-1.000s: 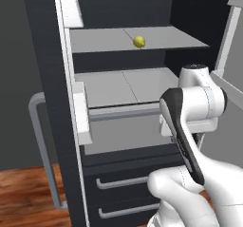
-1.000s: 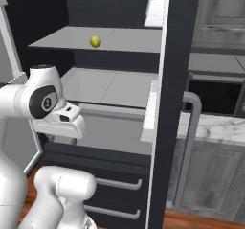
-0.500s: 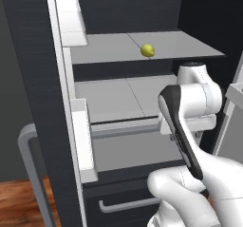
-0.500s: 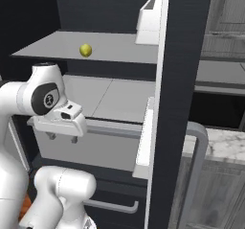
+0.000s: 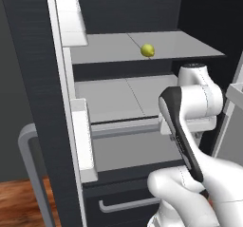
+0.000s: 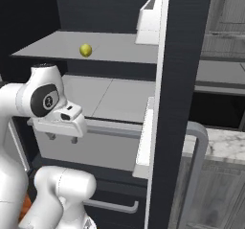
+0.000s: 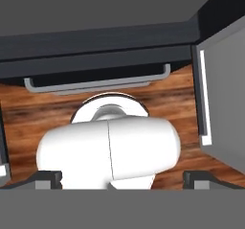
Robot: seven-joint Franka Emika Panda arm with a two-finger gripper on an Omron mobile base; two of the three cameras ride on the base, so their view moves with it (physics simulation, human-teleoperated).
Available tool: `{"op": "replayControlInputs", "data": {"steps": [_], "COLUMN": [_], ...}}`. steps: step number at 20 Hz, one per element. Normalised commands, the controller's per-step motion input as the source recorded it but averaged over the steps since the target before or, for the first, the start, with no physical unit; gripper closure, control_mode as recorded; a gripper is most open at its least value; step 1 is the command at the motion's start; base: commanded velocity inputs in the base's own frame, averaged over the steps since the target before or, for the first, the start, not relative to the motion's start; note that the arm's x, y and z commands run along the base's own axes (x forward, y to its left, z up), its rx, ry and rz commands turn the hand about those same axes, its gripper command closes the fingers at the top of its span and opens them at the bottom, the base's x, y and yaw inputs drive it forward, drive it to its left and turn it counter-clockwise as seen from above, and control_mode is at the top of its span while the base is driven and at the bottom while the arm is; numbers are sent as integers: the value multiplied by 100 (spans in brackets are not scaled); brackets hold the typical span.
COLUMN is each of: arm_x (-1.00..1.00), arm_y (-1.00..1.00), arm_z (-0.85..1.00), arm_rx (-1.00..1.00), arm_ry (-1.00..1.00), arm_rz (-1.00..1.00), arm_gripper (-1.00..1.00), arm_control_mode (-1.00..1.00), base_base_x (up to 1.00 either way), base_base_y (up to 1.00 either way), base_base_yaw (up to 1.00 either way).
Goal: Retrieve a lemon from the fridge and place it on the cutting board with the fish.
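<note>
Rolled right up to the open fridge, lemon's in sight

Over the last second my base has driven closer, so the fridge [image 5: 52,79] looks a lot bigger and the lemon [image 5: 147,50] now sits nearer, alone on the upper grey shelf [image 5: 109,48], close to its front edge. Good news for the job: I reckon it's about within reach, so next is lifting my hand up to it. My gripper [image 6: 62,137] hangs low in front of the middle shelf, pointing down at the wooden floor [image 7: 28,122] and the drawer handle [image 7: 95,83], fingers spread as wide as they go, holding nothing. In the way: the middle shelf's front lip right by my hand, plus the open door [image 6: 174,79] with its white bins [image 6: 149,17] on my right. Cutting board isn't anywhere I can see yet.
</note>
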Motion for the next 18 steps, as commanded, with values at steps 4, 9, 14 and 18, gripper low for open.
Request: {"op": "replayControlInputs", "data": {"steps": [4, 9, 14, 18], "arm_x": [1, 0, 0, 0], "arm_y": [0, 4, 18, 28], "arm_z": [11, 47, 81, 99], "arm_rx": [0, 0, 0, 0], "arm_ry": [-18, -40, -39, -22], "arm_rz": [4, 8, 3, 0], "arm_gripper": [-100, -100, -100, -100], "arm_control_mode": [-100, -100, -100, -100], "base_base_x": [0, 0, 0, 0], "base_base_y": [0, 0, 0, 0], "base_base_yaw": [0, 0, 0, 0]}}
